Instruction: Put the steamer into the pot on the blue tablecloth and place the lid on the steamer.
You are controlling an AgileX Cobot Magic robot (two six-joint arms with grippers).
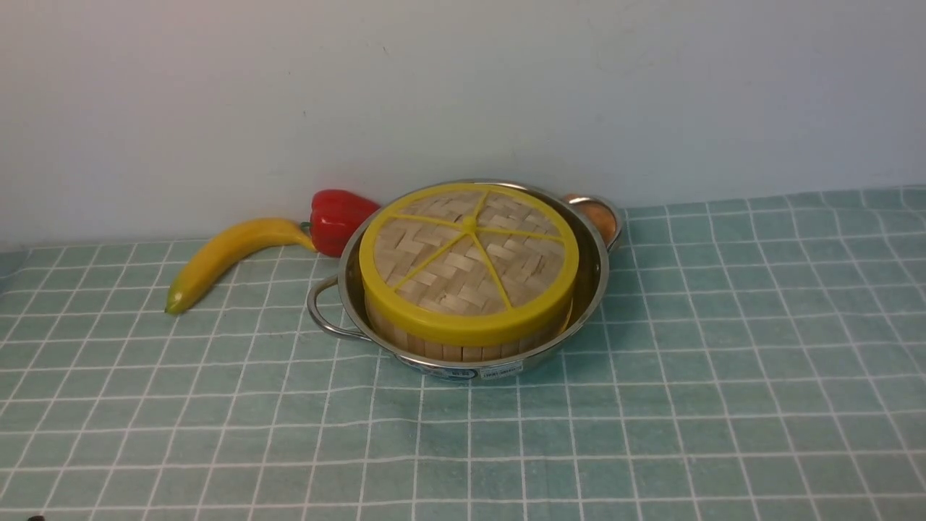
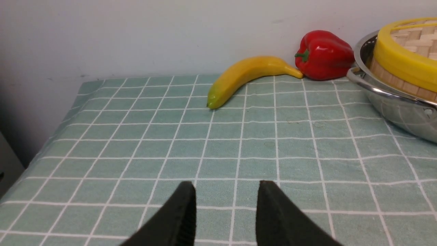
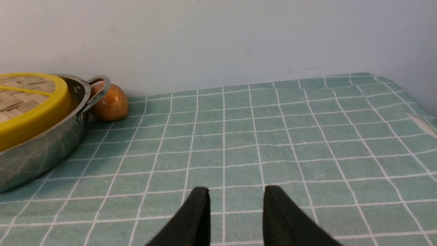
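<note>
Now: Steamer Seated and Lidded

The lid (image 1: pixel 469 264) sat on the steamer (image 1: pixel 463 347) inside the pot (image 1: pixel 589 289), on the blue tablecloth (image 1: pixel 723 376). To the left lay a banana (image 1: pixel 224 257) and red pepper (image 1: pixel 336 217). The left gripper (image 2: pixel 226 191) and right gripper (image 3: pixel 236 196) were parted, holding nothing.

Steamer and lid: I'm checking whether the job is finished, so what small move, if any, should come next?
Probably none beyond keeping both arms back. The lid caps the steamer, which sits in the pot, and the left gripper and right gripper are open and empty.
</note>
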